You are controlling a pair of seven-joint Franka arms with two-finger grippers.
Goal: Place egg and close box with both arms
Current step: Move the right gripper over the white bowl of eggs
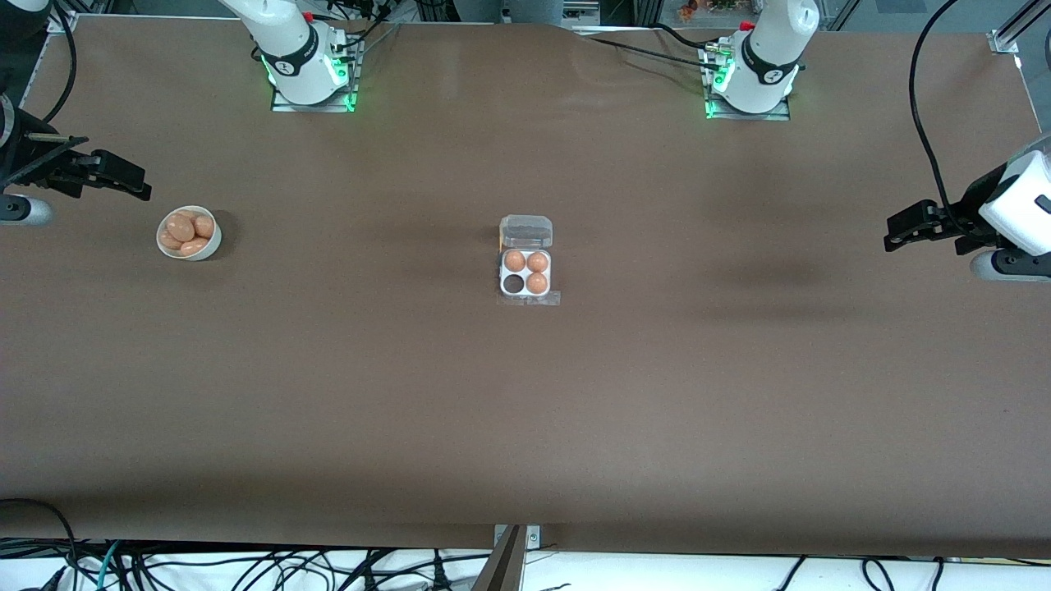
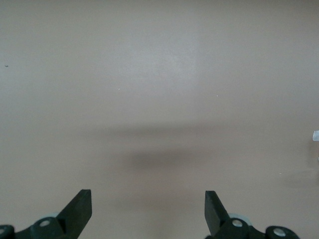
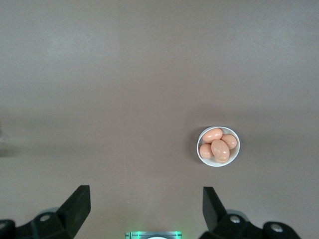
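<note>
Both arms wait raised, left gripper [image 1: 895, 232] and right gripper [image 1: 135, 185] spread-fingered.

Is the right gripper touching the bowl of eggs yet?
Apart. The front view shows the right gripper up toward its arm's end of the table, open, with bare brown table between it and the bowl of eggs.

You are looking at a long brown table [image 1: 525, 410] under even light. A round white bowl [image 1: 189, 234] sits toward the right arm's end, heaped with five tan-orange spare eggs [image 1: 185, 230]; from the right wrist view you see that bowl [image 3: 218, 146] resting alone on bare tabletop. Black cables [image 1: 246, 566] tangle along the white floor strip at the camera's edge of the table, and a small metal bracket [image 1: 516, 538] is fixed at the middle of that edge
</note>
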